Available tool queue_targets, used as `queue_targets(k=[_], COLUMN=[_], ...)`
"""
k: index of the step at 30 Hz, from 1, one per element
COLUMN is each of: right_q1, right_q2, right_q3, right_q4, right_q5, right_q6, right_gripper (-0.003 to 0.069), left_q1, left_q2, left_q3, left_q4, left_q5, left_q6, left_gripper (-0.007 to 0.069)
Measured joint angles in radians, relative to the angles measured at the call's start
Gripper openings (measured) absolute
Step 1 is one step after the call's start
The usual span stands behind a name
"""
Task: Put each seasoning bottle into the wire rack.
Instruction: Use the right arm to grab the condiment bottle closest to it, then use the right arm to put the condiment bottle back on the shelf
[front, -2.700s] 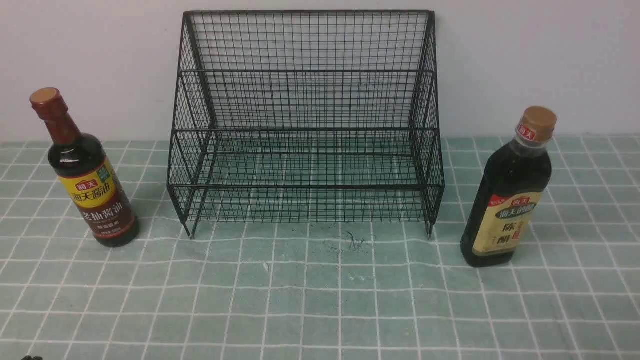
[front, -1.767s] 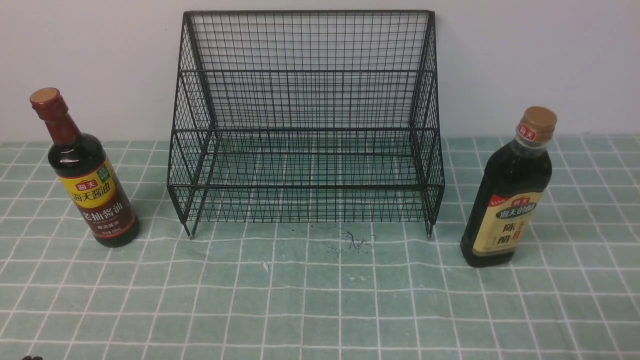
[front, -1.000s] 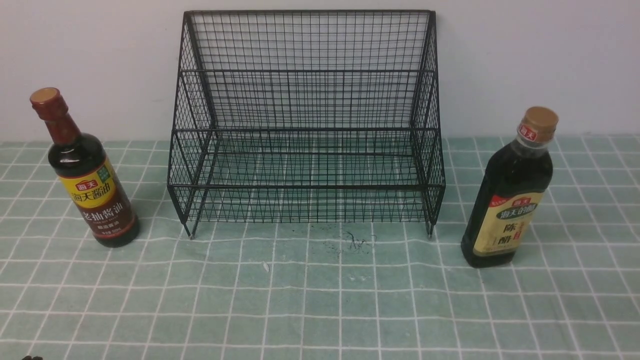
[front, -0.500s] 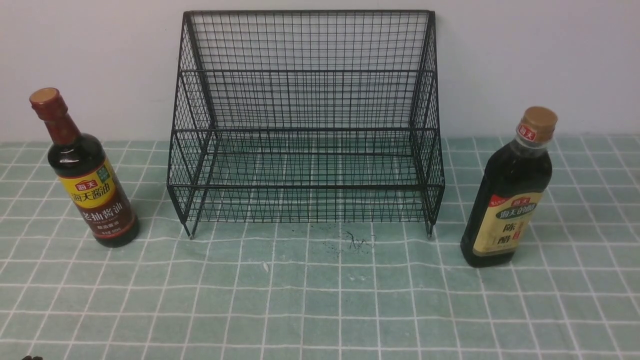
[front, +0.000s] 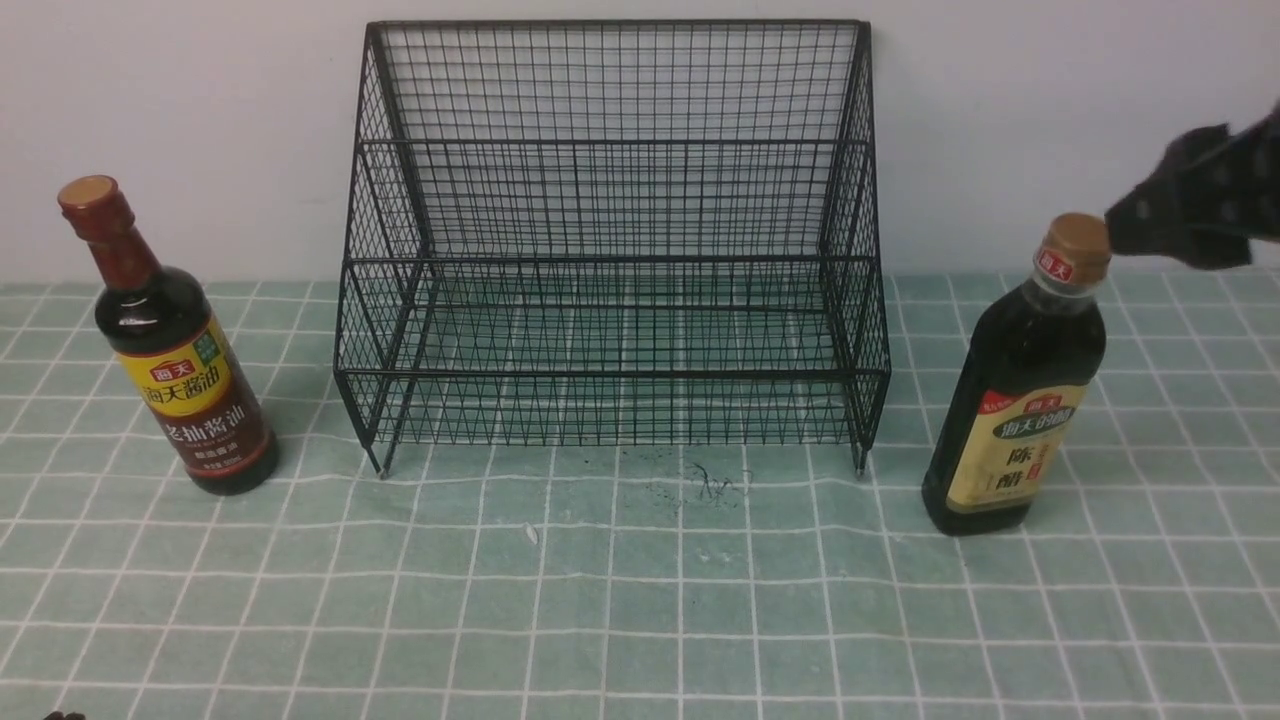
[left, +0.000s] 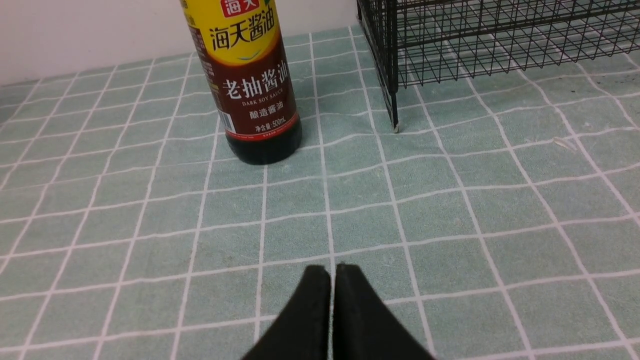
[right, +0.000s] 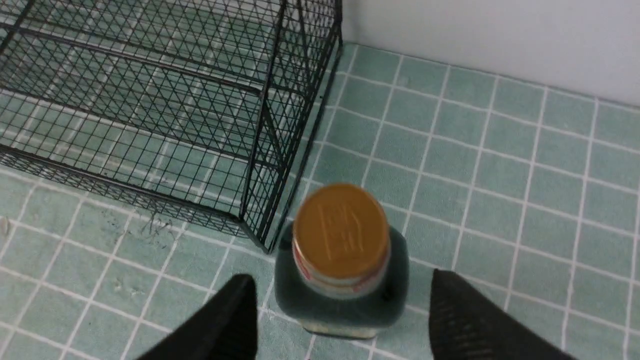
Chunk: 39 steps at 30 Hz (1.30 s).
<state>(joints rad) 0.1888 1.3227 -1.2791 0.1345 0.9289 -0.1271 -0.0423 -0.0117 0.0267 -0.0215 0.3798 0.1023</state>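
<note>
While just beside the tan-capped bottle (front: 1010, 400), right pincer (right: 342, 277) (jaws apart).

Two seasoning bottles in the front view: one round bottle (front: 180, 370) with a dark-red neck at the left of the frame, one flatter bottle (front: 1015, 400) with a tan cap at the right. One black wire rack (front: 610, 260) with two tiers, upper middle. One green checked cloth (front: 640, 600) beneath them. Two grippers: the right gripper (front: 1170, 215) at the upper right edge, the left gripper (left: 332, 272) only in its wrist view.
</note>
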Motion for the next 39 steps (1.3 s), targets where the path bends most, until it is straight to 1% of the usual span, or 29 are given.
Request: queue_targets(k=[3, 4, 5, 7, 11, 13, 15, 16, 17, 18, 19, 20, 26, 31, 34, 35, 37, 38, 39], right_q1=[0.036, 0.037, 0.047, 0.05, 0.051, 0.051, 0.051, 0.051, 0.051, 0.051, 0.051, 0.051, 0.051, 0.051, 0.051, 0.051, 0.051, 0.051, 0.051], right_q2=[0.033, 0.034, 0.048, 0.072, 0.123, 0.156, 0.185, 0.193, 0.204, 0.205, 0.207, 0.207, 0.185, 0.096, 0.016, 0.004, -0.029, -0.029, -0.033], right_q3=[-0.002, -0.002, -0.002, -0.002, -0.002, -0.002, -0.002, -0.002, -0.002, -0.002, -0.003, -0.004, -0.002, 0.002, -0.044, -0.06, -0.152, -0.159, -0.209], right_q4=[-0.018, -0.02, -0.033, -0.058, -0.088, -0.094, -0.095, -0.095, -0.095, -0.095, -0.095, -0.092, -0.087, -0.095, -0.091, -0.086, -0.034, -0.034, 0.013], right_q5=[-0.049, -0.051, -0.074, -0.098, -0.102, -0.102, -0.102, -0.102, -0.102, -0.102, -0.108, -0.109, -0.093, -0.043, -0.015, -0.008, 0.031, 0.031, 0.056], right_q6=[0.008, 0.009, 0.01, 0.013, 0.03, 0.035, 0.037, 0.037, 0.038, 0.038, 0.039, 0.04, 0.031, 0.019, 0.015, 0.014, 0.01, 0.01, -0.001], right_gripper=[0.0523, 0.0531, 0.0554, 0.057, 0.0573, 0.0562, 0.0521, 0.0494, 0.0416, 0.0405, 0.0348, 0.0334, 0.0334, 0.0325, 0.0325, 0.0325, 0.0325, 0.0325, 0.0325], left_q1=[0.0, 0.0, 0.0, 0.0, 0.0, 0.0, 0.0, 0.0, 0.0, 0.0, 0.0, 0.0, 0.0, 0.0, 0.0, 0.0, 0.0, 0.0, 0.0], left_q2=[0.0, 0.0, 0.0, 0.0, 0.0, 0.0, 0.0, 0.0, 0.0, 0.0, 0.0, 0.0, 0.0, 0.0, 0.0, 0.0, 0.0, 0.0, 0.0], left_q3=[0.0, 0.0, 0.0, 0.0, 0.0, 0.0, 0.0, 0.0, 0.0, 0.0, 0.0, 0.0, 0.0, 0.0, 0.0, 0.0, 0.0, 0.0, 0.0], left_q4=[0.0, 0.0, 0.0, 0.0, 0.0, 0.0, 0.0, 0.0, 0.0, 0.0, 0.0, 0.0, 0.0, 0.0, 0.0, 0.0, 0.0, 0.0, 0.0], left_q5=[0.0, 0.0, 0.0, 0.0, 0.0, 0.0, 0.0, 0.0, 0.0, 0.0, 0.0, 0.0, 0.0, 0.0, 0.0, 0.0, 0.0, 0.0, 0.0], left_q6=[0.0, 0.0, 0.0, 0.0, 0.0, 0.0, 0.0, 0.0, 0.0, 0.0, 0.0, 0.0, 0.0, 0.0, 0.0, 0.0, 0.0, 0.0, 0.0], left_gripper=[-0.0006, -0.0006, -0.0006, -0.0006, -0.0006, -0.0006, -0.0006, -0.0006, -0.0006, -0.0006, -0.0006, -0.0006, -0.0006, -0.0006, -0.0006, -0.0006, -0.0006, -0.0006, -0.0006])
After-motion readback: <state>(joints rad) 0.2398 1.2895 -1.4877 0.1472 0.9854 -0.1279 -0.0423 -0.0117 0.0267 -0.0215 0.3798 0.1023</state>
